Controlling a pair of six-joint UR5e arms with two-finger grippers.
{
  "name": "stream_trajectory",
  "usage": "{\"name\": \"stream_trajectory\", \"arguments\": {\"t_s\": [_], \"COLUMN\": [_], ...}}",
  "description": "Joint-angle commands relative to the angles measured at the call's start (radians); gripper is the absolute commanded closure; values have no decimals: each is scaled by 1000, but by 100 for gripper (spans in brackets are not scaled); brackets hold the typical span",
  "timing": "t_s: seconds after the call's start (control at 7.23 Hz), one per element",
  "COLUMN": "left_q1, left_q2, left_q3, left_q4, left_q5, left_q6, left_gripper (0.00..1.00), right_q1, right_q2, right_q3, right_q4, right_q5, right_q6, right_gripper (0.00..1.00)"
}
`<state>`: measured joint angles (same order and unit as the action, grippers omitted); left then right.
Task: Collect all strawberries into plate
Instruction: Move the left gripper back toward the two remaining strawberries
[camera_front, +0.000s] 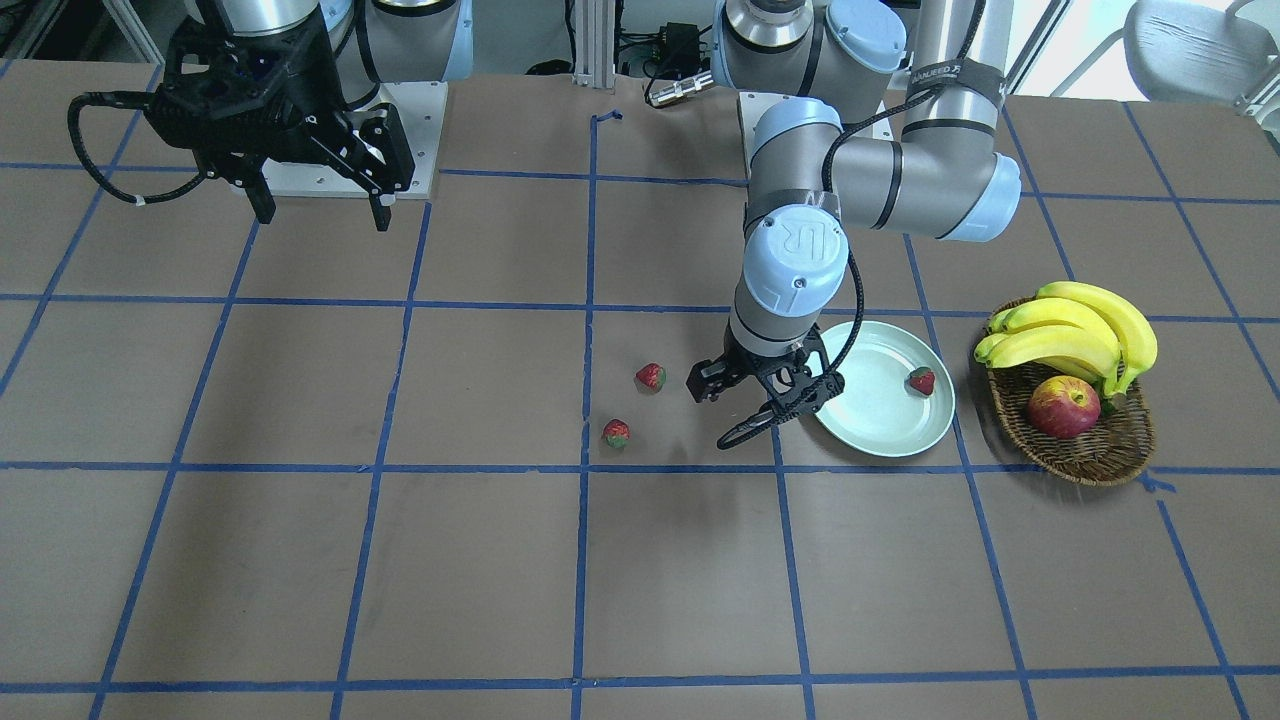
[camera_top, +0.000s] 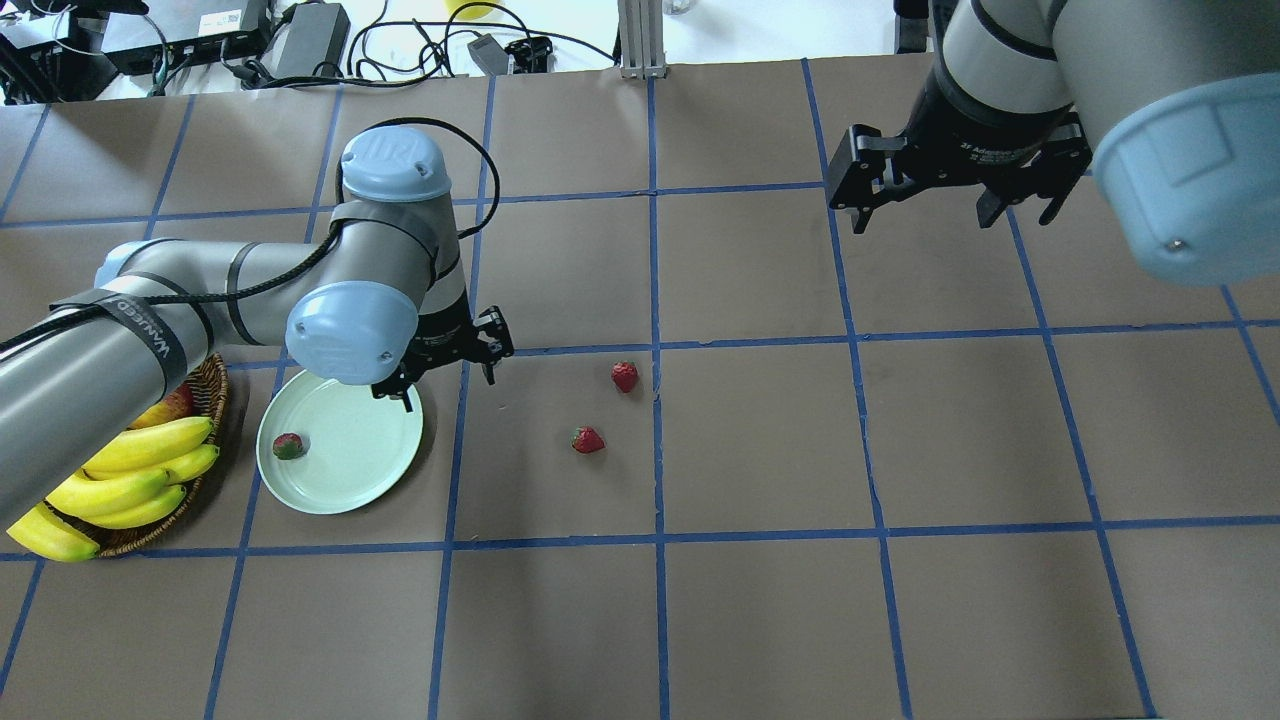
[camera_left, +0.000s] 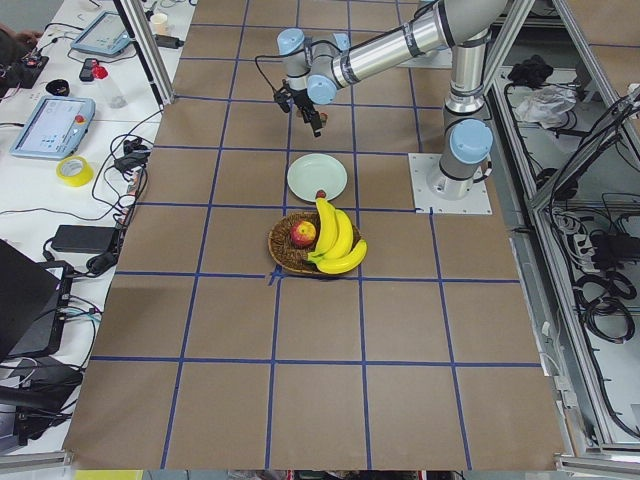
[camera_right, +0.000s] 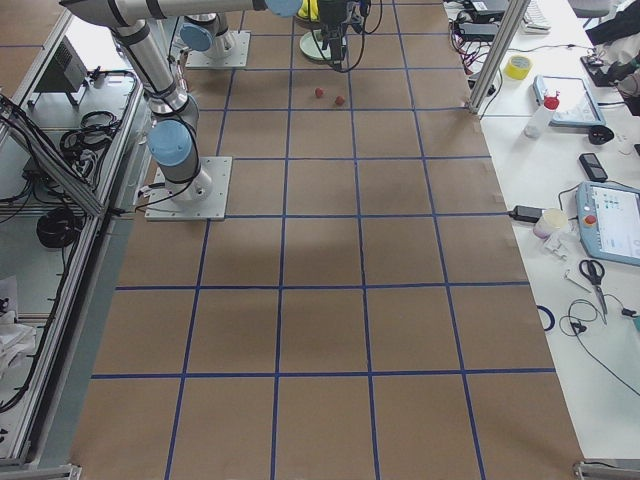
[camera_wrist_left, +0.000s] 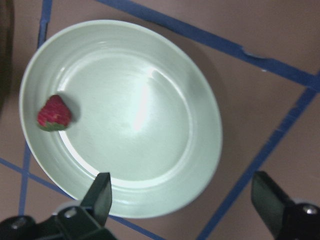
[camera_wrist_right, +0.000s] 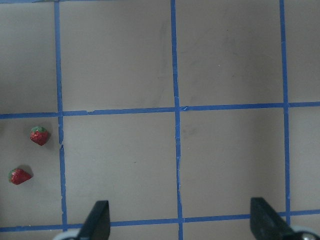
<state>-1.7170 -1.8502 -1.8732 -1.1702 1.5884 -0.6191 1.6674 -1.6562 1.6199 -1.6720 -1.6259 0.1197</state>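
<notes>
Berry one: the first strawberry lies inside the plate, close to the rim on the side next to the basket. It is small and red with a green top.
Berry two: the second strawberry lies on the brown table. It is on the far side of the left gripper from the plate.
Berry three: the third strawberry lies on the table near the second strawberry, not touching it. It is a bit farther from the robot and close to a blue tape line.
Dish: the plate is round, pale green and shiny. It sits flat on the table, between the basket and the two loose berries.
Left tool: the left gripper hangs over the table just beside the plate's edge, on the side that faces the loose berries. Its two fingers are spread wide apart and hold nothing. In its own wrist view one finger is over the plate's rim and the other is over the table.
Right tool: the right gripper is high over the table, well apart from all the berries. Its fingers are wide apart too, and it is empty.
Wicker bowl: the basket is brown and stands just beside the plate. It holds yellow bananas and a red apple.
</notes>
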Motion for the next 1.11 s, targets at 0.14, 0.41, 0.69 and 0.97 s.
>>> {"name": "stream_trajectory", "arguments": {"t_s": [0.14, 0.41, 0.69, 0.97], "left_q1": [-9, -9, -9, -9], "left_q2": [-23, -38, -67, -102], "left_q3": [-7, -43, -57, -66], "left_q4": [56, 57, 92, 101], "left_q5": [-240, -242, -266, -277], "left_q6": [45, 19, -118, -136], "left_gripper": [0, 0, 1, 2], "right_q1": [0, 0, 0, 0], "right_q2": [1, 1, 1, 1], "right_q3": [0, 0, 0, 0], "right_q4": [0, 0, 0, 0], "right_q5": [0, 0, 1, 3], "right_q6": [0, 1, 0, 1], "right_gripper": [0, 0, 0, 0]}}
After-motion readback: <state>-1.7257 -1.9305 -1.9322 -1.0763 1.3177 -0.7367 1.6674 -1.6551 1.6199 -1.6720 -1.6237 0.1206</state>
